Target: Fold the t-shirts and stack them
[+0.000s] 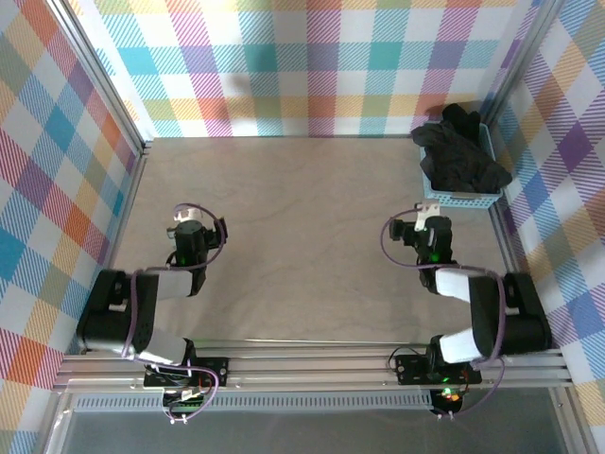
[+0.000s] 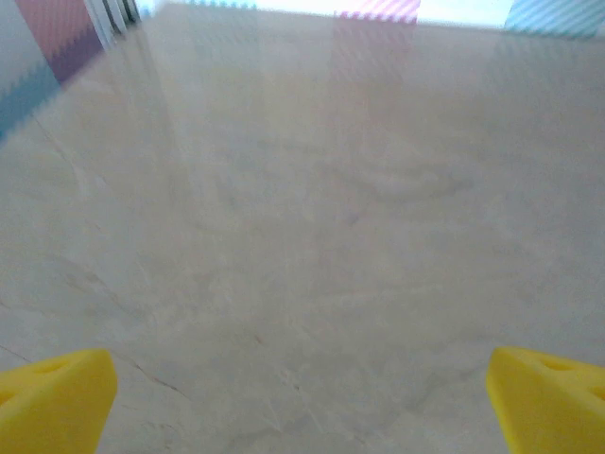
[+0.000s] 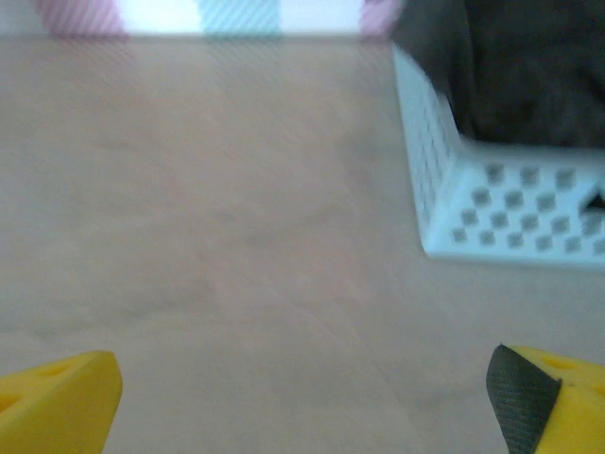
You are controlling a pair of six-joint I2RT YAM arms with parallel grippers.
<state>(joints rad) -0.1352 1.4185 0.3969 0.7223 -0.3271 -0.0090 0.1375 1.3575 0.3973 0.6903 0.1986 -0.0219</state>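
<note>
Your t-shirts [image 1: 460,156] sit heaped in the light blue basket [image 1: 460,200] at about two o'clock on the table [image 1: 302,246], with dark cloth spilling over its rim. Expect thin, limp, light fabric that sags and tangles with its neighbours; a deep bite would likely lift two shirts at once. Pinch a top fold or the overhanging edge instead. The right gripper [image 1: 421,230] hovers near the basket's six o'clock side, jaws wide apart and empty. The left gripper [image 1: 186,219], towards nine o'clock, is spread equally wide and holds nothing.

Black-and-white arms [image 1: 142,312], looping purple cables [image 1: 385,241], yellow fingertips [image 2: 57,397] on left gripper [image 2: 302,402] and right gripper [image 3: 302,402], one right tip black-padded.
</note>
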